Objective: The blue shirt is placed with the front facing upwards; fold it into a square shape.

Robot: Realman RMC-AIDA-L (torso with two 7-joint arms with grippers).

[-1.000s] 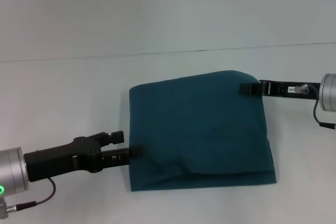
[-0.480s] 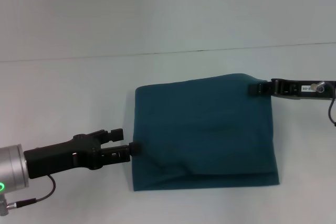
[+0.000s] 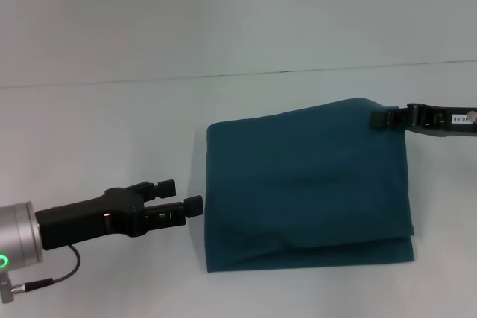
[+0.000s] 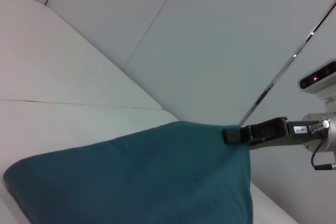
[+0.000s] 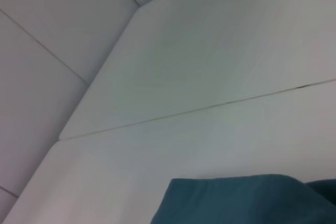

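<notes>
- Teal-blue shirt point(image 3: 305, 184), folded into a rough square with its plain side up, lies on a white table point(image 3: 112, 132), toward the robot's right of centre.
- Left gripper point(image 3: 185, 196) sits low over the table just beside the shirt's left edge, not touching it, fingers wide open and holding nothing.
- Right gripper point(image 3: 380, 119) reaches in from the right, its fingers pinched on the shirt's far right corner.

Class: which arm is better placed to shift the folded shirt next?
Probably right: its tool touches the shirt at its far right corner, while the left tool sits clear of the edge.
</notes>
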